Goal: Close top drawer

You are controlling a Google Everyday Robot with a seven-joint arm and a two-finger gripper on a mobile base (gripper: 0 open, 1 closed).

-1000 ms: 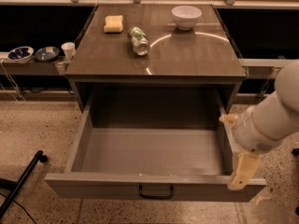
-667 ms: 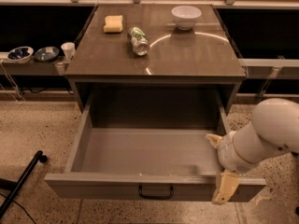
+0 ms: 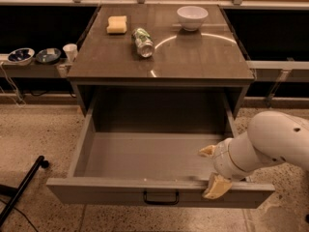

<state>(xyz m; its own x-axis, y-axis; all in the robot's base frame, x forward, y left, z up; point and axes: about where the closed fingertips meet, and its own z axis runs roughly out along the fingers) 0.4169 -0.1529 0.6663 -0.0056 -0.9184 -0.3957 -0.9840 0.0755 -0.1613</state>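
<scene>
**Top drawer pulled out, tool at its near right corner**

The wide grey-brown wooden top drawer (image 3: 106, 190) stands far out of the cabinet toward the near side. Its flat front panel carries a small dark metal handle (image 3: 161, 197) at the centre. The robot's white rounded arm (image 3: 275, 141) reaches in from the right. Its tan-tipped two-finger tool (image 3: 213, 168) sits at the drawer's near right corner. The tool is spread apart and grips nothing: one fingertip (image 3: 208, 151) hangs over the drawer's inside, while the other (image 3: 217, 186) lies across the top edge of the front panel.

On the brown counter (image 3: 193, 62) above, well behind the tool, a yellow rectangular sponge (image 3: 117, 24) lies far left. A silver metal can with a green label (image 3: 143, 42) lies on its side near it, and a white round bowl (image 3: 192, 17) stands far right.

On a low ledge left of the cabinet are two dark bowls (image 3: 21, 55) (image 3: 48, 55) and a small white cup (image 3: 70, 51). A thin black rod (image 3: 21, 190) slants across the speckled floor (image 3: 43, 129) at near left, clear of the drawer front.
</scene>
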